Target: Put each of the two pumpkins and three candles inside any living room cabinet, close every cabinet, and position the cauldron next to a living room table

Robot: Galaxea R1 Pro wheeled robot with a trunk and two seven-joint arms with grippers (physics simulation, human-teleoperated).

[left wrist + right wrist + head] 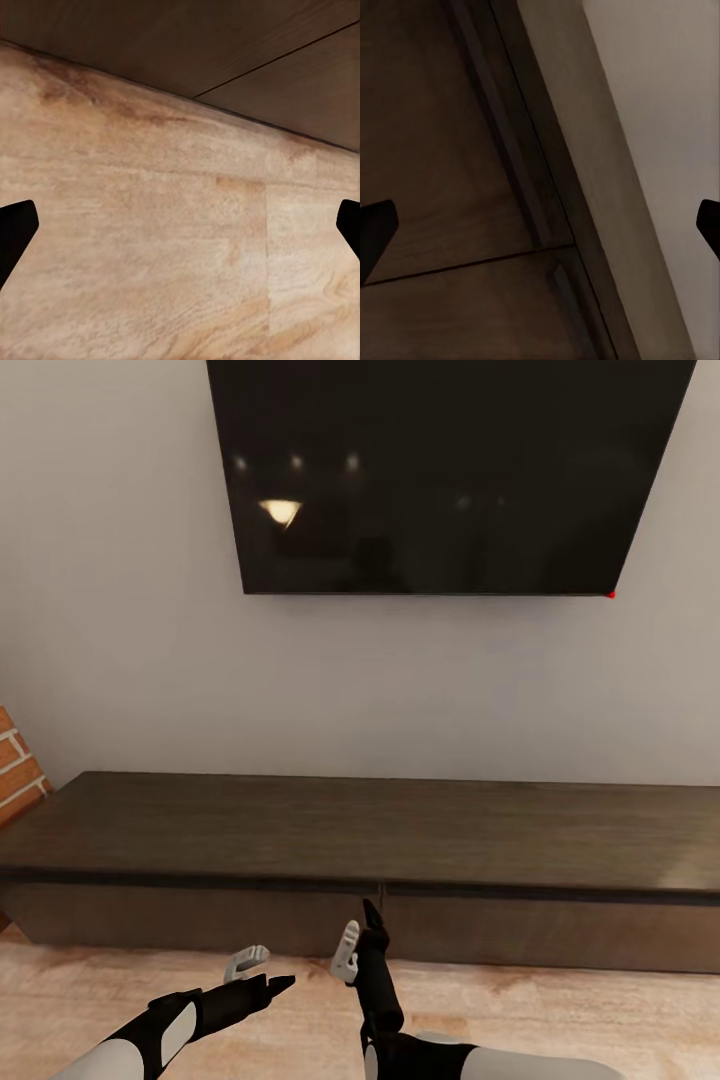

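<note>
Ahead of you a plain pale-grey wall (pixel 130 660) carries a large dark television screen (pixel 440 470), which reflects ceiling lights. A red brick surface (pixel 15 765) shows at the wall's left edge. The floor (pixel 560 1010) is light wood-grain planking.

My left arm low, reaching forward and to right. My left gripper (pixel 258 970) spread wide, nothing between fingers. My right arm bent, wrist pointing up and forward. My right gripper (pixel 360 932) spread wide too, one white finger, one black finger, nothing held.
</note>
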